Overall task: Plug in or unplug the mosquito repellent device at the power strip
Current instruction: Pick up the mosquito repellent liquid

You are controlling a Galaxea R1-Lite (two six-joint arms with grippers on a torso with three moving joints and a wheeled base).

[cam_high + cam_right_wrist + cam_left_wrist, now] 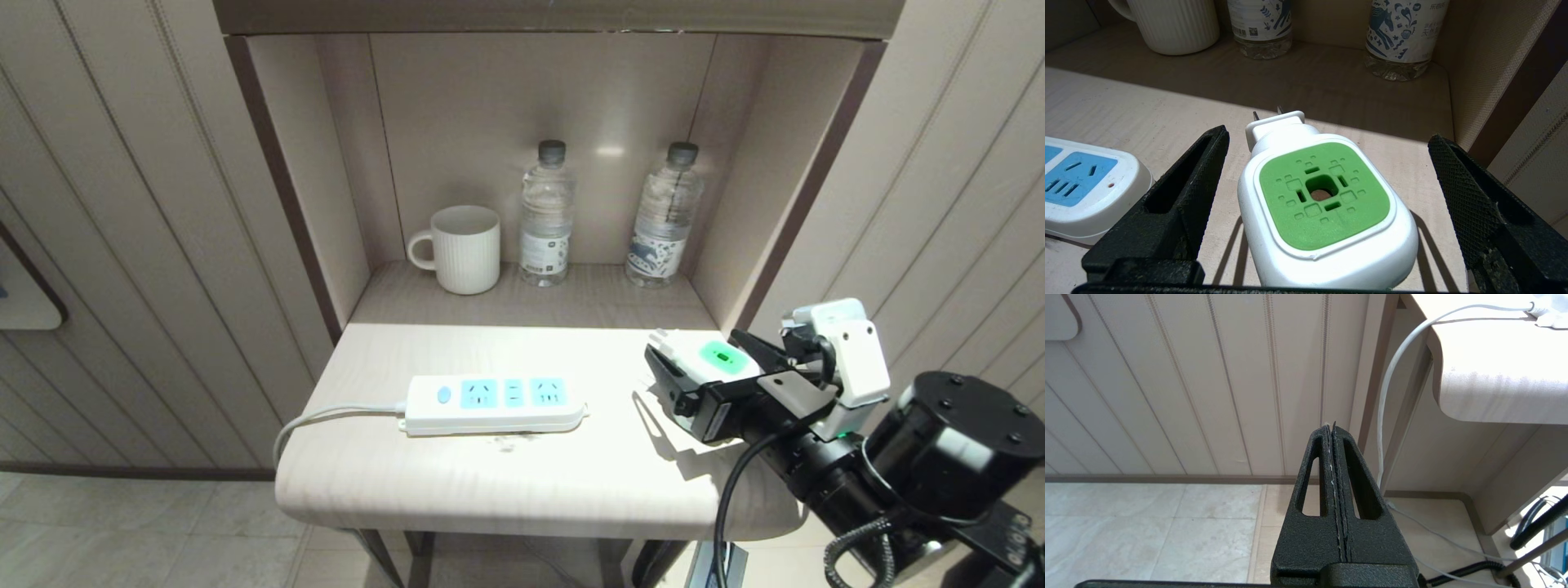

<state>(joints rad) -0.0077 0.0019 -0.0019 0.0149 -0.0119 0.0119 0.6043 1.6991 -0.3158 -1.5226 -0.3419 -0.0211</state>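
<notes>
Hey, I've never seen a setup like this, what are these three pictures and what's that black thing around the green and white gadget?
It is a two-armed robot. One picture looks down from its head; the other two come from cameras behind each claw.

On the table lie a power strip and, apart from it, a mosquito repellent device with its plug prongs bare, so it is unplugged. At the back stand a mug and two water bottles.

The black thing is the right claw. It is open, with one finger on each side of the device and a gap at each, so nothing is held.

The left claw is shut and empty, low beside the table.
</notes>
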